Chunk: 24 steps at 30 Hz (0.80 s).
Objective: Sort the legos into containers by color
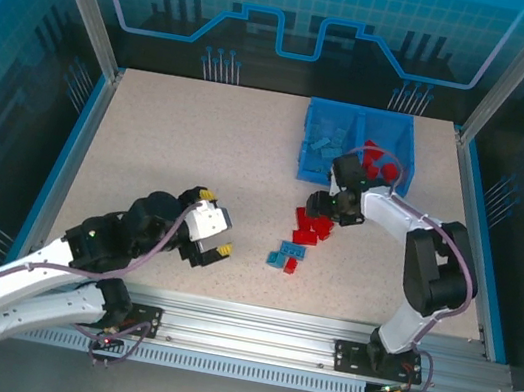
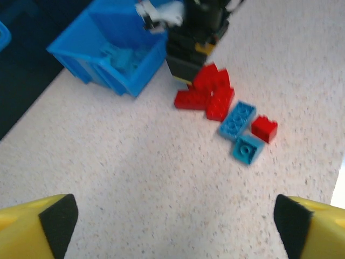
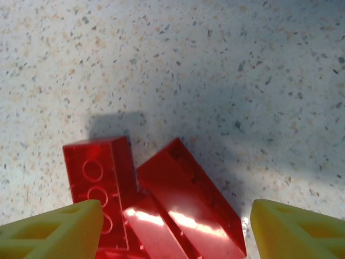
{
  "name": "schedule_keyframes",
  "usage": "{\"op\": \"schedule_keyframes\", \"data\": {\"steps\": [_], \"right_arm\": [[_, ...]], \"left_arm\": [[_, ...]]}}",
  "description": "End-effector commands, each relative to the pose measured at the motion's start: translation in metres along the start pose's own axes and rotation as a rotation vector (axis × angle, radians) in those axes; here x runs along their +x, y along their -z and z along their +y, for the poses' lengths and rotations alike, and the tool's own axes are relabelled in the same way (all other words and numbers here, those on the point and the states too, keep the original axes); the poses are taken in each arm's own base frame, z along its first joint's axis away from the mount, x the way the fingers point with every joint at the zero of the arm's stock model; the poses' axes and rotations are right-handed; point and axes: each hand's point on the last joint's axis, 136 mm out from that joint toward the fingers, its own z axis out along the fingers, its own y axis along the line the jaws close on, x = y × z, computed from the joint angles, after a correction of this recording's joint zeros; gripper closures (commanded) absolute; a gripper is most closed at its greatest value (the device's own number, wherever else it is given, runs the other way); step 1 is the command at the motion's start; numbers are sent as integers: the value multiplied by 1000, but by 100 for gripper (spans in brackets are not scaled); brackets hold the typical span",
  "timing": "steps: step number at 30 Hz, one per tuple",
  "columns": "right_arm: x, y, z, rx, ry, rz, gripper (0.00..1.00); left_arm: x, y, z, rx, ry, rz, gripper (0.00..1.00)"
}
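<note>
The right arm bends down beside the blue bin, its end effector spread open over red legos on the worktop; the left end effector hovers open.

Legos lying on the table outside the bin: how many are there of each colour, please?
Red legos: 5 (four overlap in a pile, so this count is my best reading)
Light blue legos: 2
Total: 7
</note>
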Motion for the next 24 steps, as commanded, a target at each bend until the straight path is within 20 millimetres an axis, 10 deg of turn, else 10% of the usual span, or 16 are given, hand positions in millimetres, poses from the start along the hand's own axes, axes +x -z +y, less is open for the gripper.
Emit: {"op": "schedule_keyframes", "data": {"steps": [1,24], "right_arm": [[-12,-7,-2,6,-36,-19,39],[0,5,-42,178,-42,-63,82]], "left_arm": [[-2,3,3,-14,-69,-9,1],[5,2,-4,18,-81,-4,1]]}}
